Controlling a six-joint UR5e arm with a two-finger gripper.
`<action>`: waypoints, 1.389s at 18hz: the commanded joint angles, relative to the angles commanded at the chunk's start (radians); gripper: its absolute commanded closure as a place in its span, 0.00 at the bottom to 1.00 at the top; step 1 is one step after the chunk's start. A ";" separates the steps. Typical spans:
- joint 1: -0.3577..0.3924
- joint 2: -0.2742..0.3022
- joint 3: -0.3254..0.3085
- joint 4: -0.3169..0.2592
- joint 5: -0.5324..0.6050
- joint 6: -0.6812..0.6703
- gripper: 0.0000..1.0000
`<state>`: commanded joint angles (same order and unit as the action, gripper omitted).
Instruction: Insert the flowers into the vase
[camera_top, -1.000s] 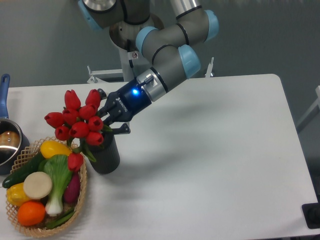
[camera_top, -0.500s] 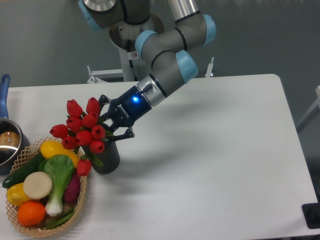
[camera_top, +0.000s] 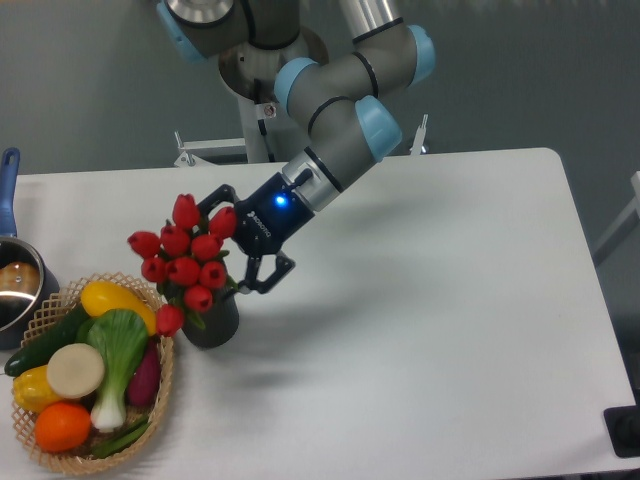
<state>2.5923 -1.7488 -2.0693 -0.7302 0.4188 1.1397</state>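
"How did the arm stand?"

"It reached down and leftward from its base at the top, wrist angled low, a blue light glowing on it."

"And the gripper?"

"Its fingers were spread apart, gripping nothing."

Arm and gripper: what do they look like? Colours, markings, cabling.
The arm is made of grey cylindrical links with light-blue caps at the joints and a silver band at the wrist. The gripper is black with two black fingers, carries small white lettering too small to read, and shows a lit blue light on its body. No loose cables are visible.
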 joint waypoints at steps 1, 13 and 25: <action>0.017 0.015 -0.006 0.000 0.000 0.000 0.00; 0.140 0.153 0.035 -0.002 0.528 0.009 0.00; 0.251 0.058 0.155 -0.020 1.017 0.124 0.00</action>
<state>2.8438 -1.6904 -1.9144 -0.7501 1.4357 1.2636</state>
